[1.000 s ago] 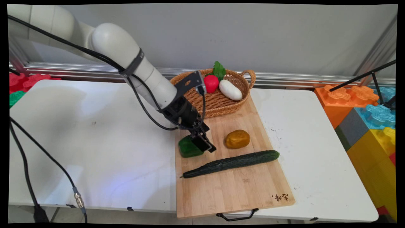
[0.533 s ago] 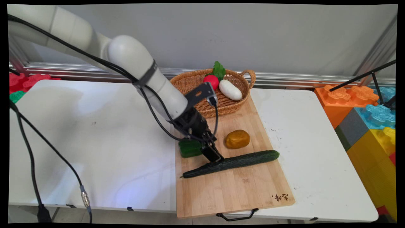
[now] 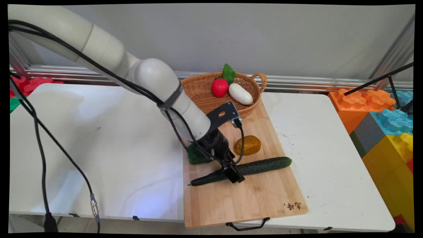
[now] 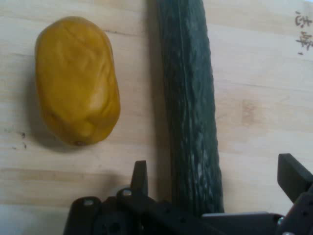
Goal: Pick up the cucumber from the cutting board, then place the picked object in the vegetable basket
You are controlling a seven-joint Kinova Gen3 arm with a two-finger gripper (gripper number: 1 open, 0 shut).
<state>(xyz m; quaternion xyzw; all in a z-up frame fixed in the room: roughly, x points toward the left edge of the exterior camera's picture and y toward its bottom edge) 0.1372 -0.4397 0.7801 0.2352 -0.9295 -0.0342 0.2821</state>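
**Gripper spread over the cucumber**

On the wooden cutting board point(image 3: 244, 198), seen from the main view, the gripper point(image 3: 233, 174) is low over the long dark cucumber point(image 3: 264, 165), roughly at its middle, and covers part of it. The cucumber lies slantwise across the board. A yellow-brown potato point(image 3: 248, 144) sits just behind it, apart from it, and a green pepper point(image 3: 195, 158) shows at the board's left edge, partly hidden by the arm. A wicker basket point(image 3: 201, 96) at the board's far end holds a red radish with a green leaf point(image 3: 220, 87) and a white vegetable point(image 3: 241, 94).

From the hand view, the fingers point(image 4: 141, 177) stand spread apart, one on each side of the cucumber point(image 4: 188, 98), neither pressing on it. The potato point(image 4: 76, 81) lies beside the cucumber, a strip of bare board point(image 4: 259, 122) between them.
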